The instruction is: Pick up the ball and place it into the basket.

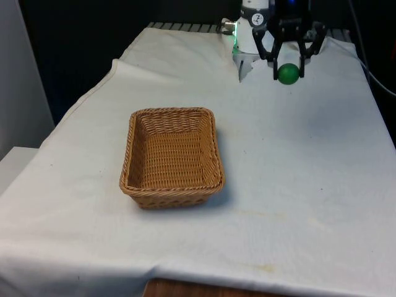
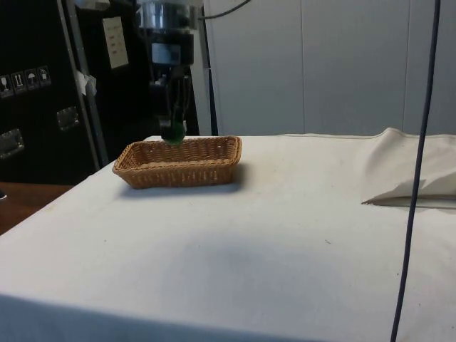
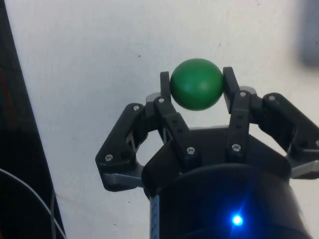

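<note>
One ball (image 1: 288,73) and one basket (image 1: 172,157) are on show. The ball is round, smooth and plain green, pinched between the closed fingers (image 3: 166,84) of the gripper (image 1: 288,69), above the desk (image 1: 297,161), well apart from the wicker basket.

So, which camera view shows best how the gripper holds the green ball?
The wrist view: the ball sits clamped between both fingertips of the gripper. The front view shows it held above the cloth, away from the basket. In the side view it is partly hidden.
</note>
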`<state>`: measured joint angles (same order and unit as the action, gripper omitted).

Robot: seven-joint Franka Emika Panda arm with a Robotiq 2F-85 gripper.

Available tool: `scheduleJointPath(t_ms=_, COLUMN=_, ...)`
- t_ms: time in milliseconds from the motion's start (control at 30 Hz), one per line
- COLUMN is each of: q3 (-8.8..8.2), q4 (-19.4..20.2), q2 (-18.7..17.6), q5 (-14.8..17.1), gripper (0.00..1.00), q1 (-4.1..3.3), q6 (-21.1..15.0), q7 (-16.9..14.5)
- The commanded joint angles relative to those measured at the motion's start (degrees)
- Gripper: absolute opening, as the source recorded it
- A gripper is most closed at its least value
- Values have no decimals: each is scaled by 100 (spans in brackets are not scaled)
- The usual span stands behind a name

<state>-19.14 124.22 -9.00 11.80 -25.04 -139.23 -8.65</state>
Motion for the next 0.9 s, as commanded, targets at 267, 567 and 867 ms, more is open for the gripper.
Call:
scheduleJointPath(t_ms=267, q3=-327, q4=-338, q2=6, q5=23, gripper=2, q1=40, q6=384, q7=-413)
scheduleJointPath(t_ms=567, q3=-579, q4=-441, q2=-155, q5=126, gripper=2, q1=86, q6=344, q7=-814)
scheduleJointPath(t_ms=867, q3=-905, q4=-619, q2=-516, q5=390, gripper=2, q1=149, q6=281, q7=-1369)
